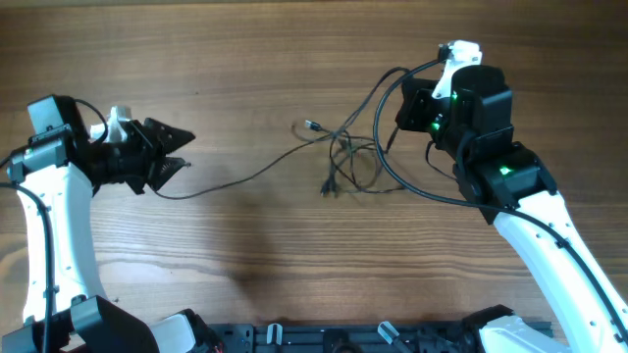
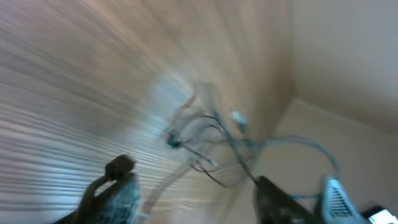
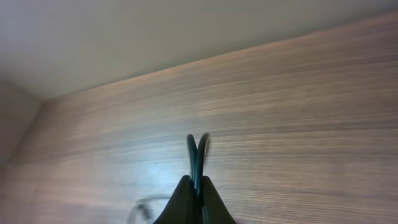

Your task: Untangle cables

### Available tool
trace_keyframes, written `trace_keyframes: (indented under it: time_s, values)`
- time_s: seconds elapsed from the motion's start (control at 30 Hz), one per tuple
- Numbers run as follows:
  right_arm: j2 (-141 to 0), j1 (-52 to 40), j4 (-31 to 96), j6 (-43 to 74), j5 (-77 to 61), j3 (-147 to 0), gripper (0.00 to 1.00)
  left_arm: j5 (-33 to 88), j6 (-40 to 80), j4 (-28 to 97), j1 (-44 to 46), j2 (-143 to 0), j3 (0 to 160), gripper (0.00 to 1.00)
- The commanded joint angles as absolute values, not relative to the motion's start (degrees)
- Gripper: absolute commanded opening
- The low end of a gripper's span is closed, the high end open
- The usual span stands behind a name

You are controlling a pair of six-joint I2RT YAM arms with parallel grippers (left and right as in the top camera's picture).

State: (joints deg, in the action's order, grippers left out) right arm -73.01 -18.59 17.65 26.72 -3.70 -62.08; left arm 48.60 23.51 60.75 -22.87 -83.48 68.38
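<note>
Little is done, I judge: the cables (image 1: 339,162) lie knotted just right of the tabletop's centre, one strand trailing toward the left edge, my left pincer (image 1: 182,149) gaping empty, my right pincer (image 3: 197,149) pinched together, contents unclear.

One overhead view, two wrist views.
Overhead looked straight down at the table (image 1: 245,59); left wrist, blurred, shared its cable tangle (image 1: 345,159).

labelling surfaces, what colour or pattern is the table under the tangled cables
Warm brown wood grain across the tabletop, under the thin dark cables; clearest overhead.
</note>
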Motion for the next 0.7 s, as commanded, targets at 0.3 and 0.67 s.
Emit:
trace_keyframes:
  time_s: [0.3, 0.67]
  values:
    - [-81.38, -20.97, 8.67, 22.81, -35.62, -62.57, 0.07, 90.35, 19.97, 52.05, -15.18, -83.9, 68.93, 1.0]
    - [-81.38, -23.73, 5.15, 7.25, -73.95, -62.57, 0.96, 32.03, 1.06, 49.23, -4.97, -83.92, 68.9, 0.92]
